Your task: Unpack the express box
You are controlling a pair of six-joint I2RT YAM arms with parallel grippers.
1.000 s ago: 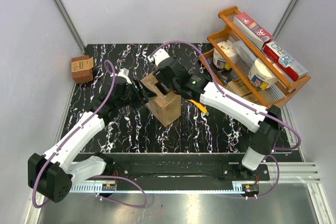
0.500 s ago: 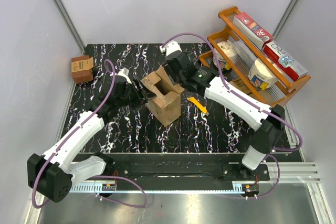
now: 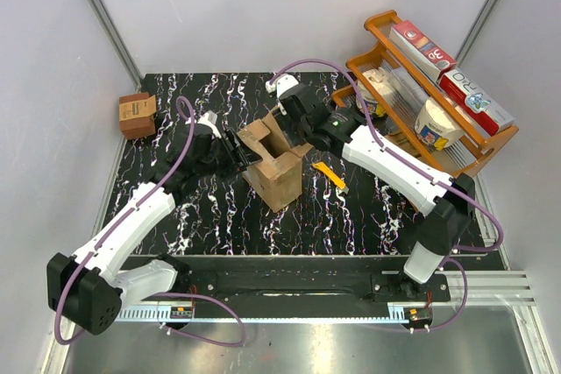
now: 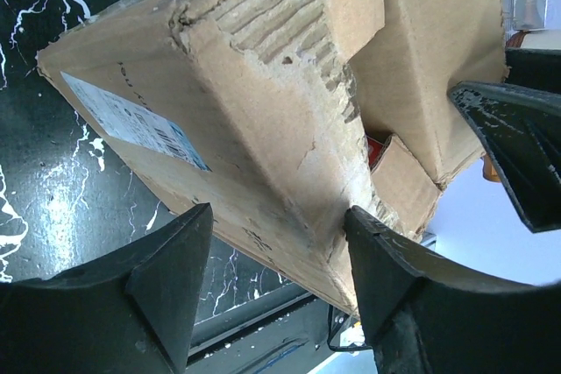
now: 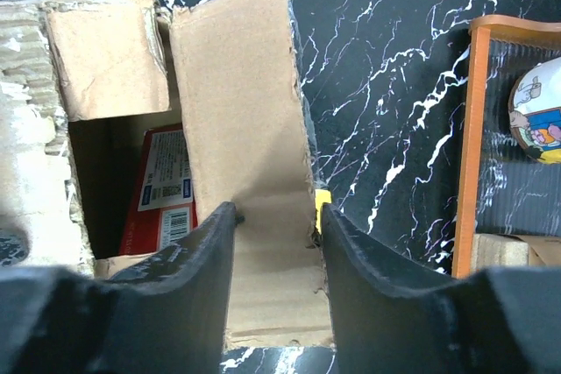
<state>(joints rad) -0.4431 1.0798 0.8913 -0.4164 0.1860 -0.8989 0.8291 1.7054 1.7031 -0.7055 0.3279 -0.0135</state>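
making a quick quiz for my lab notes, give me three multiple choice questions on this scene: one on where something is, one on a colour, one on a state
1. Where does the small dark brown box sit?
A) inside the orange rack
B) at the far left edge of the table
C) in the middle of the table

2. What colour is the packet lying inside the express box?
A) red
B) green
C) blue

3. How do the express box's flaps stand?
A) taped shut
B) torn off and lying on the table
C) folded open

Answers:
1 B: the top view shows it at the table's far left edge, well away from the arms.
2 A: the right wrist view looks into the box and shows a red packet with a white label.
3 C: the flaps are spread apart and the inside is in plain sight.
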